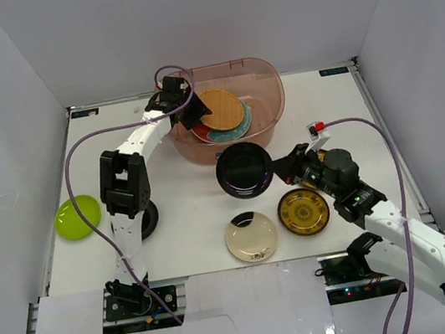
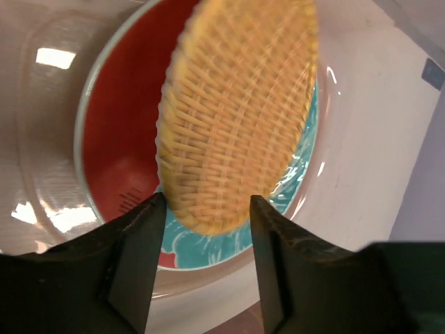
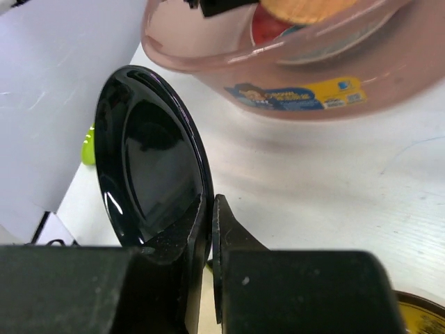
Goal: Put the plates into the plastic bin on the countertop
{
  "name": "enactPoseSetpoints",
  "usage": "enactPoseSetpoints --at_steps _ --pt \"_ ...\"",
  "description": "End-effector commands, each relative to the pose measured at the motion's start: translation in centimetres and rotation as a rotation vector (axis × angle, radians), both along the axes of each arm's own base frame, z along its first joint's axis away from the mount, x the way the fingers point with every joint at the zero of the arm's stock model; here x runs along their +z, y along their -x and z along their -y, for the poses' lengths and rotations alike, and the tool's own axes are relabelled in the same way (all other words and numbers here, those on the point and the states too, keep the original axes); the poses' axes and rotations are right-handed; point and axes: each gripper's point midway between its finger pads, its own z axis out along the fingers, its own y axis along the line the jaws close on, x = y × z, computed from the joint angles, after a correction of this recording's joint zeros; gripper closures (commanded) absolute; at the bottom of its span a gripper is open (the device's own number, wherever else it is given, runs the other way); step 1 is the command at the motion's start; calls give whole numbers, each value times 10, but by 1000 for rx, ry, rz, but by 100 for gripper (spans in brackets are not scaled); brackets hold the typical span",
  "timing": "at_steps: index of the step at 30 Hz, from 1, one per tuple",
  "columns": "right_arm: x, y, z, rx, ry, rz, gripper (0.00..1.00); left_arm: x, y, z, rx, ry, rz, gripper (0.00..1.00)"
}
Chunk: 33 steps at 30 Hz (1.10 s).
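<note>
The translucent reddish-brown bin (image 1: 264, 84) stands at the back of the white countertop (image 1: 189, 223). In it a woven tan plate (image 1: 222, 109) lies tilted on a red and teal plate (image 1: 219, 134). My left gripper (image 1: 189, 109) is open over the bin's left side. In the left wrist view its fingers (image 2: 146, 236) flank the near edge of the woven plate (image 2: 236, 111) without touching it, above the red and teal plate (image 2: 118, 132). My right gripper (image 1: 278, 171) is shut on the rim of the glossy black plate (image 1: 244, 170), held roughly flat in front of the bin (image 3: 313, 69).
A cream plate (image 1: 251, 237) and a dark gold-patterned plate (image 1: 303, 212) lie at the front centre. A lime green plate (image 1: 77, 216) lies at the left edge. A dark round plate (image 1: 149, 219) is partly hidden under the left arm. White walls surround the surface.
</note>
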Motion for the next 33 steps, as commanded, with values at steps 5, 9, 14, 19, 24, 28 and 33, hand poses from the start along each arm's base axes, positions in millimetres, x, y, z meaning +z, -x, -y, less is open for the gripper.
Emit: enactPoseSetpoints --at_steps 5,9,14,19,24,28,33 --pt "61 -32 32 -166 143 111 92 189 14 -2 -93 102 393 21" --pt "107 -66 31 -198 107 178 92 251 71 -31 -84 102 514 19" --pt "116 -134 10 -198 158 155 92 202 177 -58 -101 138 427 24" --pt "90 -203 -23 -155 208 91 92 61 291 -67 -183 178 119 26" --pt "52 -251 -45 -141 248 10 92 -9 356 -54 -258 211 -63 22" --pt "6 -280 -54 -159 272 -70 92 -32 367 -38 -299 203 -130 18" --pt "17 -297 -60 -170 265 -58 65 -59 379 -1 -416 165 -211 17"
